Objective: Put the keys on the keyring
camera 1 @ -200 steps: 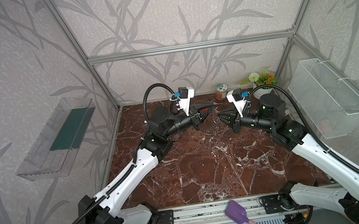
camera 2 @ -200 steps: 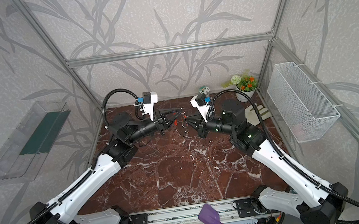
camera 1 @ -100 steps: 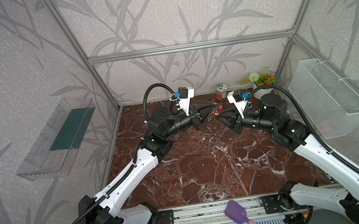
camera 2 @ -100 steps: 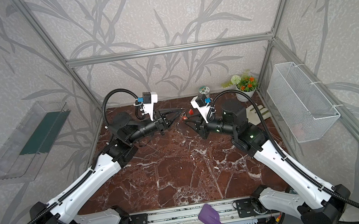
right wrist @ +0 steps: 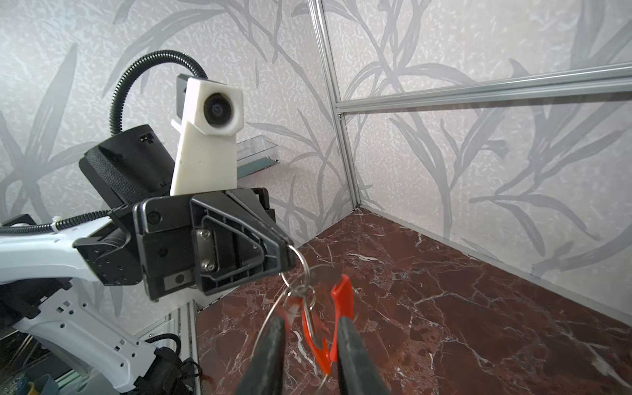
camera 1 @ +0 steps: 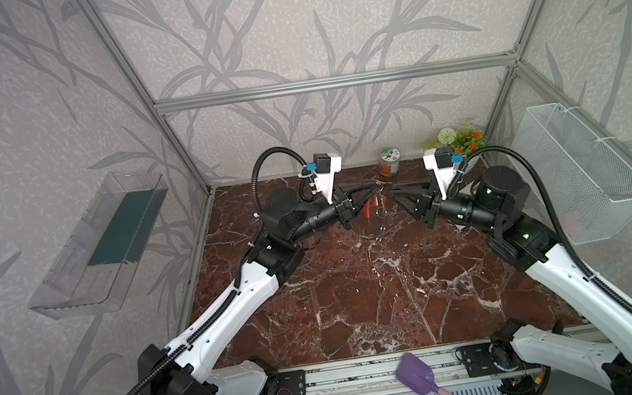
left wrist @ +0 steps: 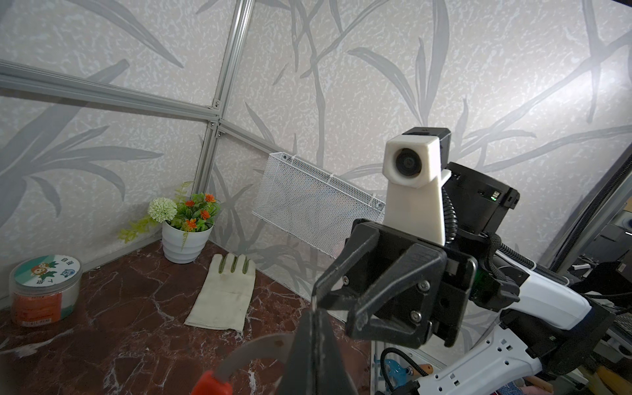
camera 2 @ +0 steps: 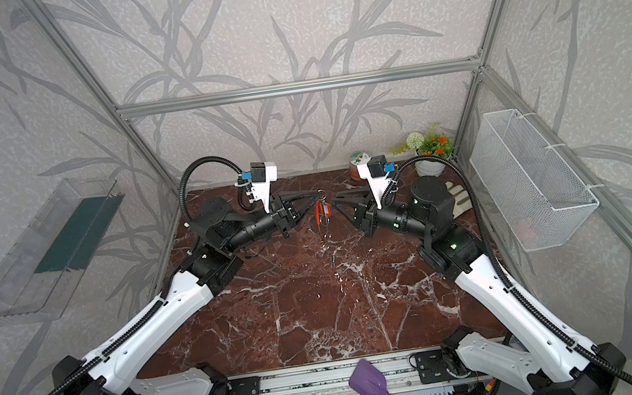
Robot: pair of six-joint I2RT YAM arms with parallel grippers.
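My left gripper (camera 1: 378, 186) (camera 2: 320, 193) (left wrist: 316, 313) (right wrist: 289, 253) is raised over the back of the marble floor. It is shut on the keyring (camera 1: 368, 208) (camera 2: 315, 212), a thin silver metal ring. The keys (camera 1: 380, 200) (camera 2: 325, 207) (right wrist: 290, 307), a red-orange tag, hang blurred from small metal rings just under those tips. My right gripper (camera 1: 392, 192) (camera 2: 334, 200) (right wrist: 309, 319) (left wrist: 333, 309) faces the left one from close by. It is open, with its fingers just short of the hanging red parts and gripping nothing.
A lidded jar (camera 1: 388, 161) (left wrist: 44, 290), a white flower pot (left wrist: 186, 239) and a pale glove (left wrist: 225, 294) sit at the back right. A wire basket (camera 1: 583, 169) hangs on the right wall and a clear shelf (camera 1: 103, 245) on the left. A purple spatula (camera 1: 419, 377) lies on the front rail.
My right gripper has opened, let go of the tag and drawn back a little to the right. The tag now swings under the left gripper, which has stayed shut and still.
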